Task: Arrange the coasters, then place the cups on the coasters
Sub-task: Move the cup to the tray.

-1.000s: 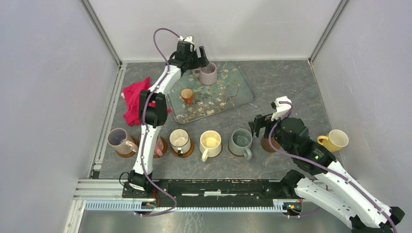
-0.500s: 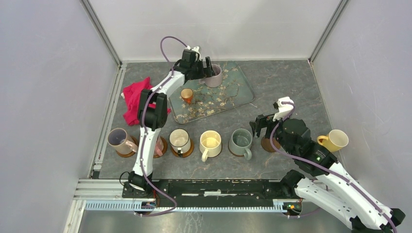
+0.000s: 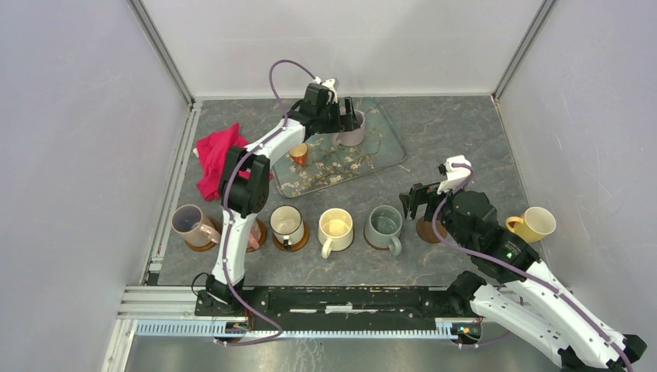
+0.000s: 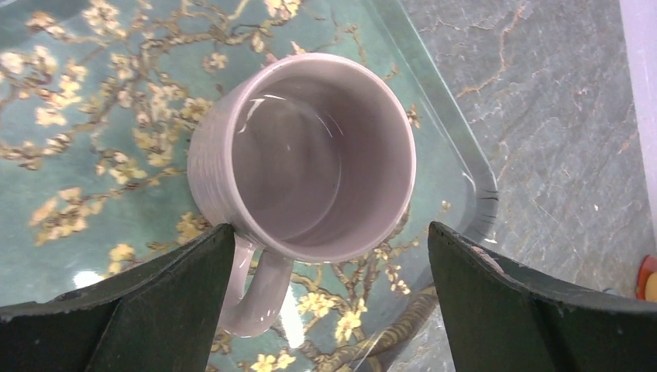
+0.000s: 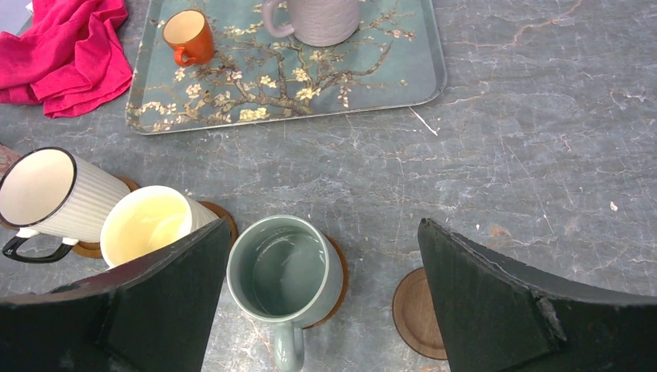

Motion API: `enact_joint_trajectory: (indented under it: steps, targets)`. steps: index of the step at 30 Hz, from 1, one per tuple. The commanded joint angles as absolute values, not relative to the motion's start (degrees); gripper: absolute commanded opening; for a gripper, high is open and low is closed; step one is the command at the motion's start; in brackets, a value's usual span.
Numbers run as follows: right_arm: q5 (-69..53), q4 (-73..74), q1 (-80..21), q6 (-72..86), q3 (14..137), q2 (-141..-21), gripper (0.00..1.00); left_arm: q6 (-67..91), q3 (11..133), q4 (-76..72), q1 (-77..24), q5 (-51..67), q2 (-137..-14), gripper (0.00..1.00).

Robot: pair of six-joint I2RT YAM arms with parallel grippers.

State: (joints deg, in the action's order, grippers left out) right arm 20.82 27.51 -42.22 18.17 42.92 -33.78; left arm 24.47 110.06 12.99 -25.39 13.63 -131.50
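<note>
A mauve cup (image 4: pixel 310 155) stands upright on the floral tray (image 4: pixel 77 194), its handle beside my left finger. My left gripper (image 4: pixel 329 232) is open just above it, at the tray's far end (image 3: pixel 345 118). In the near row, several cups sit on orange-brown coasters, among them a white one (image 3: pixel 286 224), a cream one (image 3: pixel 335 227) and a grey-green one (image 5: pixel 287 271). My open right gripper (image 5: pixel 324 226) hovers over the grey-green cup with nothing held. Right of that cup lies a bare brown coaster (image 5: pixel 414 314). A yellow cup (image 3: pixel 534 223) stands off any coaster at the far right.
A small orange cup (image 3: pixel 298 153) stands on the tray (image 3: pixel 380 151). A red cloth (image 3: pixel 215 159) lies left of the tray. My left arm hides part of the row near the pink cup (image 3: pixel 188 222). Walls close in on three sides.
My left gripper has swung to the right over the tray, and the mauve cup has shifted right with it. The right arm has barely moved.
</note>
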Motion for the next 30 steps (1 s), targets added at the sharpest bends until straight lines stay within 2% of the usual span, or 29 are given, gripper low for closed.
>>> enact_joint_trajectory:
  steps: [1, 16, 24, 30]
  targets:
    - [22.17, 26.02, -42.05, 18.67, 42.45, -32.96, 0.98, 28.56, 108.94, 10.21, -28.23, 13.36, -127.09, 1.0]
    - [24.68, 22.89, -42.03, 17.51, 42.14, -36.93, 0.98, 29.95, 107.69, 13.49, -33.4, 7.51, -123.88, 1.0]
    - [24.5, 19.52, -41.98, 17.47, 43.57, -41.44, 0.98, 29.53, 102.46, 18.96, -32.92, 0.2, -112.12, 1.0]
    - [23.92, 16.82, -41.88, 18.2, 44.36, -45.44, 0.98, 30.12, 93.13, 18.98, -32.5, -3.63, -100.28, 1.0]
